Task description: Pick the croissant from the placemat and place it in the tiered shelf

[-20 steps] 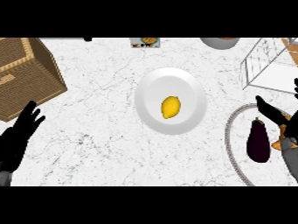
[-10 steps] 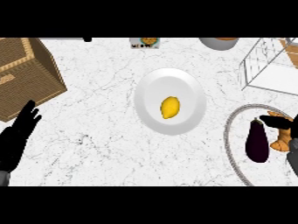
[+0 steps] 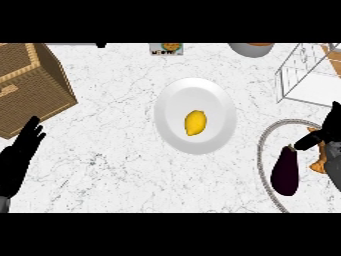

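Observation:
The orange croissant [image 3: 318,164] lies on the round grey placemat [image 3: 264,148] at the right edge, mostly hidden under my right hand [image 3: 337,131]. Only small orange bits show above and below the thumb, which lies across it. The hand's fingers have drawn together, so it is closing on the croissant. The tiered shelf [image 3: 312,70], a white wire frame with wooden boards, stands at the far right. My left hand [image 3: 13,161] rests open at the lower left.
A dark purple eggplant [image 3: 285,171] lies on the placemat just left of the croissant. A white plate [image 3: 210,102] with a yellow lemon [image 3: 195,122] sits mid-counter. A wicker basket [image 3: 18,85] fills the upper left. A bowl [image 3: 250,48] stands at the far edge.
My right hand has come down onto the croissant, covering most of it, and its spread fingers have drawn together. The left hand barely moved.

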Robot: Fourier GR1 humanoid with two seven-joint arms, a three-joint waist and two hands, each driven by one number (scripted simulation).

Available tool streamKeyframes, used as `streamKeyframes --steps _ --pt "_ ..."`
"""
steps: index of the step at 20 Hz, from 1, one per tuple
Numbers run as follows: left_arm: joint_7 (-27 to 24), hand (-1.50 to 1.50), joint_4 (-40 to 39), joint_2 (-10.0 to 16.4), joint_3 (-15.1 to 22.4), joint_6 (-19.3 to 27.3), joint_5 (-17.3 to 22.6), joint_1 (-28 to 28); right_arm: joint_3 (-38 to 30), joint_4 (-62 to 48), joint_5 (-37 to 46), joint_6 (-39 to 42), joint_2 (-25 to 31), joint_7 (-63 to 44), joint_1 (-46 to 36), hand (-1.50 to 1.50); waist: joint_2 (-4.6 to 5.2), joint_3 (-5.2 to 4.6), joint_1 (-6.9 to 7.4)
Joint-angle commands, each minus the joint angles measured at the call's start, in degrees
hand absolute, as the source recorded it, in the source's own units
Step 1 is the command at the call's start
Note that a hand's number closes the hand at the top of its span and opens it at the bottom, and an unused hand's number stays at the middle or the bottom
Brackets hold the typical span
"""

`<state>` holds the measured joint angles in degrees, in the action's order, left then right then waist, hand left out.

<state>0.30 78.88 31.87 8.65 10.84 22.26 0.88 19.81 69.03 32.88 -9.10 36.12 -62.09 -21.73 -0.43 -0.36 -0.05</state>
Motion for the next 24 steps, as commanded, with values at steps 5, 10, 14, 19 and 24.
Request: streamKeyframes --steps 5,10,14,19,24 --pt "-1.55 0.00 -2.39 -1.62 -1.04 -1.39 -1.14 -1.00 -1.65 2.31 -3.52 15.99 2.88 -8.81 -1.90 -1.50 0.41 0.29 -0.18" --pt "1.21 0.00 2.16 -0.83 -1.77 -2.28 -0.90 1.51 -2.92 1.70 -2.86 16.40 3.00 -7.53 0.68 -1.50 0.34 0.34 0.10" --pt "1.01 0.00 0.76 -1.40 -3.63 -2.56 -1.83 0.59 -3.09 5.31 -0.39 15.58 2.14 -8.38 5.23 -1.50 0.30 0.33 -0.17" --pt "3.25 0.00 1.18 -0.69 -5.81 -4.34 -2.52 -0.63 -4.36 5.58 2.61 14.20 -0.29 -6.72 8.43 -1.50 0.30 0.34 -0.19" --pt "2.93 0.00 1.09 -2.26 -7.96 -7.30 -4.29 0.32 -10.14 -4.02 5.88 15.00 -0.13 3.19 5.00 -1.50 0.41 0.36 0.28"
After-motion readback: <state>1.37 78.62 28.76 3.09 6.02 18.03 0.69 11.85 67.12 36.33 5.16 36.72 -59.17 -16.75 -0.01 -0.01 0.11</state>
